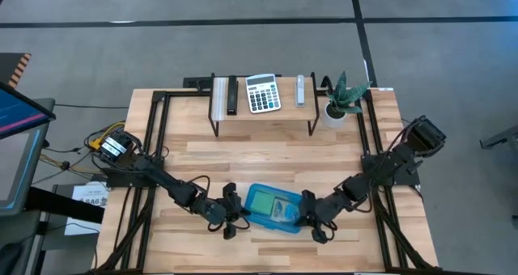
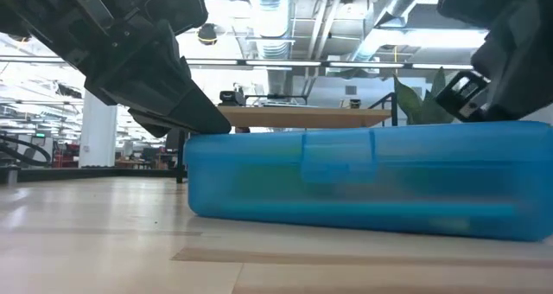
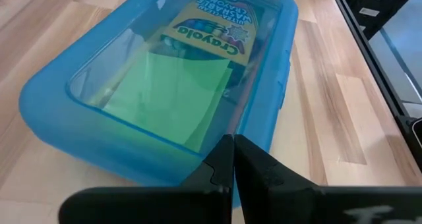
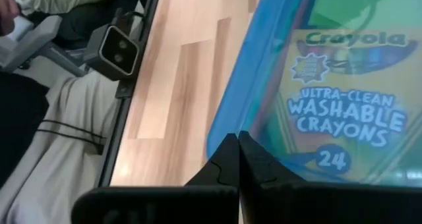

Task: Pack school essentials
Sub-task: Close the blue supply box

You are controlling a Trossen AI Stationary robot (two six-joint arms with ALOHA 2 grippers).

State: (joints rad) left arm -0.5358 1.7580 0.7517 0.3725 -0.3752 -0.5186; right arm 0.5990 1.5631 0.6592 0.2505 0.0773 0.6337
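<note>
A closed blue see-through pencil box (image 1: pixel 273 209) lies flat on the table near its near edge, also in the low view (image 2: pixel 371 182). Through its lid show the yellow-green crayon box (image 4: pixel 349 105) (image 3: pixel 211 26) and a lime pad (image 3: pixel 171 92). The pencils, eraser and scissors cannot be made out. My left gripper (image 1: pixel 232 216) (image 3: pixel 233 140) is shut at the box's left end. My right gripper (image 1: pixel 313 220) (image 4: pixel 237 137) is shut at its right end. My left gripper meets the lid's left end edge (image 3: pixel 217 151) with its shut fingertips, slanting down from the table's left. The box lies flat on the table. My right gripper meets the lid's right end edge (image 4: pixel 227 128) with its shut fingertips, slanting down from the table's right.
At the far edge a raised shelf (image 1: pixel 222 117) carries the grey-white calculator (image 1: pixel 263 93), and a potted plant (image 1: pixel 344 97) stands to its right. Black frame rails run along both table sides. A small camera (image 4: pixel 119 47) sits at the near edge, with a seated person (image 4: pixel 39 125) beyond it.
</note>
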